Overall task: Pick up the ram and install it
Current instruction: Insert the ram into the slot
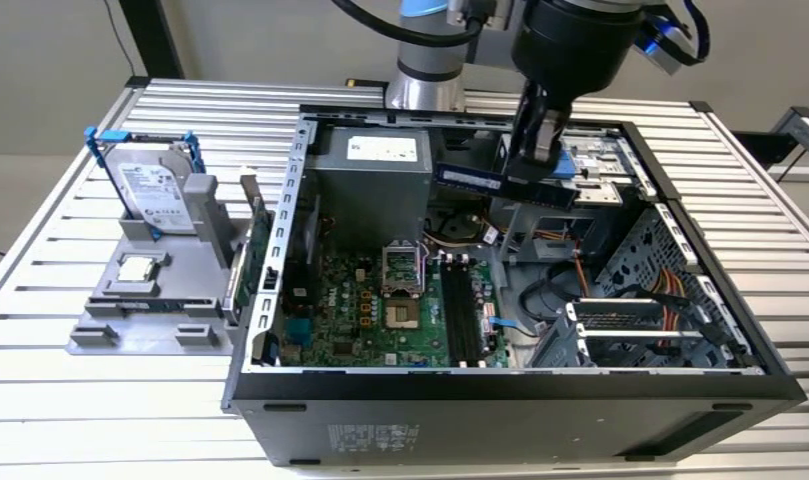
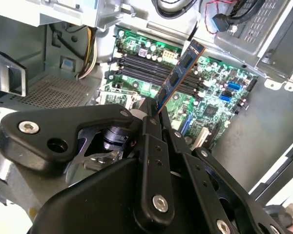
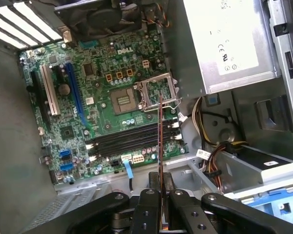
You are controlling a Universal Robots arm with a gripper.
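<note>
1. The ram (image 1: 500, 186) is a slim, long stick: a dark blue-green board with black chips.
2. It is in the air, clamped near its middle by the gripper (image 1: 538, 140), its long edge roughly level in the exterior view.
3. It hangs above the motherboard (image 1: 364, 310) (edge-on in the first wrist view, crossing the slots (image 3: 132, 139)).

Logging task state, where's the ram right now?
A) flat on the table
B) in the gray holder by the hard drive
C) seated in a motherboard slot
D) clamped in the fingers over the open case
D: the gripper is shut on the ram, which hangs above the motherboard, not in a slot.
</note>
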